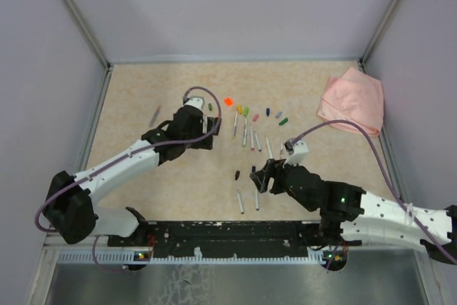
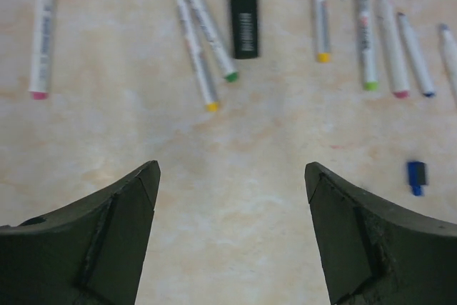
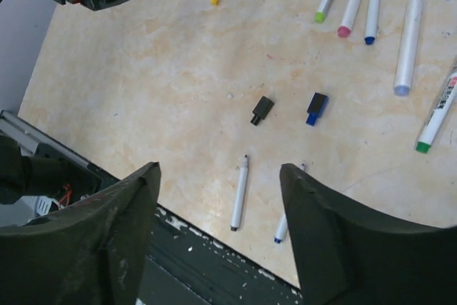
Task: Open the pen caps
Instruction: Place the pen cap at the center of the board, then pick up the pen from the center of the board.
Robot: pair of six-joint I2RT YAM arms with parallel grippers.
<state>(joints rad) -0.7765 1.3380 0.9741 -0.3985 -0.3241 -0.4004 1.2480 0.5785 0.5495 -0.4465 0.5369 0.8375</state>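
Left gripper (image 2: 232,176) is spread wide with nothing in it, and there's a row of pens (image 2: 320,12) at its 12 o'clock. Right gripper (image 3: 219,173) is released and empty too. A black cap (image 3: 262,110) and a blue cap (image 3: 317,108) lie side by side between its 12 and 1 o'clock. More loose caps (image 1: 278,115) are scattered at 9 o'clock from the pink cloth (image 1: 351,101).

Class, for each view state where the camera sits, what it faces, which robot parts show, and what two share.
Top external: above, behind the arms, looking down on the table; both arms show.
Left wrist: on left arm, facing markers; own fingers show.
Right wrist: on right arm, facing black cap; own fingers show.
Shared: blue cap, in both wrist views.
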